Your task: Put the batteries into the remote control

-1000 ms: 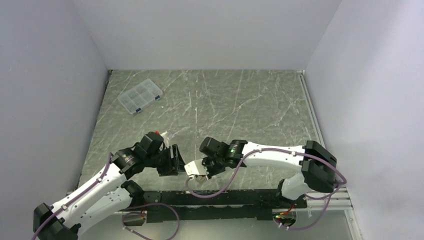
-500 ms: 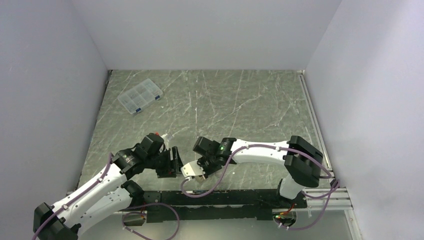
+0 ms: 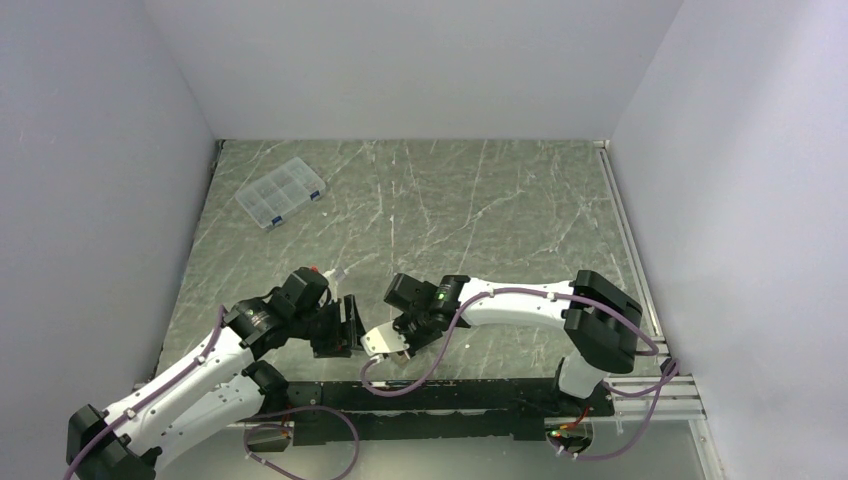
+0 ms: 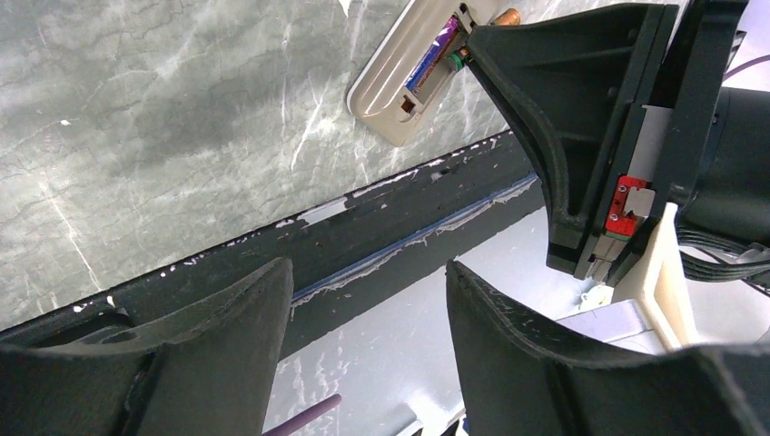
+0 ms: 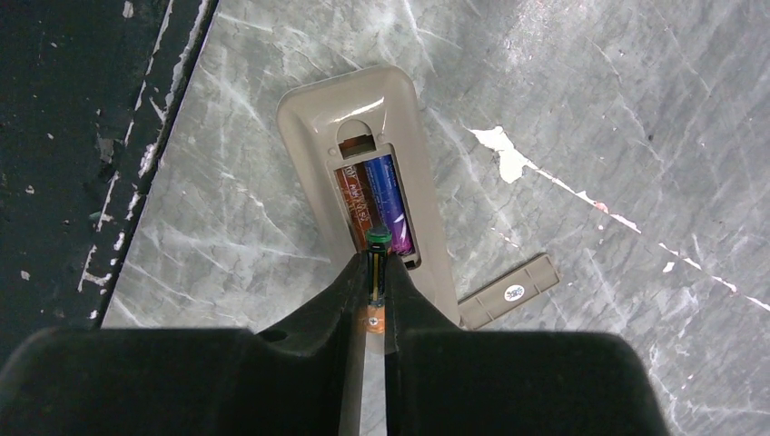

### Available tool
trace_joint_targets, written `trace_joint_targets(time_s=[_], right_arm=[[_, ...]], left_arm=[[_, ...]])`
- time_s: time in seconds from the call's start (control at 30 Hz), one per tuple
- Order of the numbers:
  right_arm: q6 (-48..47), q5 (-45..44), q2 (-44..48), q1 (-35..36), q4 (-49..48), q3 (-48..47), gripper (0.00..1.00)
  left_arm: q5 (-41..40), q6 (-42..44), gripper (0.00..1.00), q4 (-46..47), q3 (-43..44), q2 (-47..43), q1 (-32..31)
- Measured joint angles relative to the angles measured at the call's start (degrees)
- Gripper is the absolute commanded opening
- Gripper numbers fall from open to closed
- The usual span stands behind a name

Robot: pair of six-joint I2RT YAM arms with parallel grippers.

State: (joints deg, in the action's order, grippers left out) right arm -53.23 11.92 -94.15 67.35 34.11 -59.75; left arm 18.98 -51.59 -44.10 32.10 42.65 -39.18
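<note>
Grey-green marbled table (image 3: 480,210) w/ plain white walls round it; clear compartmented box (image 3: 280,193) sits upper left of the top view, well apart from both arms. Black strip (image 5: 73,136) runs along the table's near edge.

Remote control (image 5: 363,163) lies back-up near bottom centre of the top view, between the two grippers and close to the black strip. Cover is off, bay open. Only the blue-purple battery is in the bay, on the right in the R wrist view. Flat beige cover piece (image 5: 508,291) lies on the table just beside the remote's long edge, lower right of that view.

R gripper (image 5: 374,259) is over the remote's lower end, fingers pressed nearly together, pinching the other, green-tipped battery (image 5: 378,238); its tip is at the bay's lower end by the blue-purple one.

L gripper (image 4: 368,282) has fingers spread wide, nothing between them, off the remote and over the black strip.
</note>
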Motion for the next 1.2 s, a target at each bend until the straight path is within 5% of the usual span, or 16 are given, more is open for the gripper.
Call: trace_joint_targets(time_s=[1.2], right_arm=[[2.84, -0.44, 5.46, 2.19, -4.13, 1.03, 0.2]], left_arm=[[0.11, -0.24, 0.68, 0.74, -0.04, -0.04, 0.0]])
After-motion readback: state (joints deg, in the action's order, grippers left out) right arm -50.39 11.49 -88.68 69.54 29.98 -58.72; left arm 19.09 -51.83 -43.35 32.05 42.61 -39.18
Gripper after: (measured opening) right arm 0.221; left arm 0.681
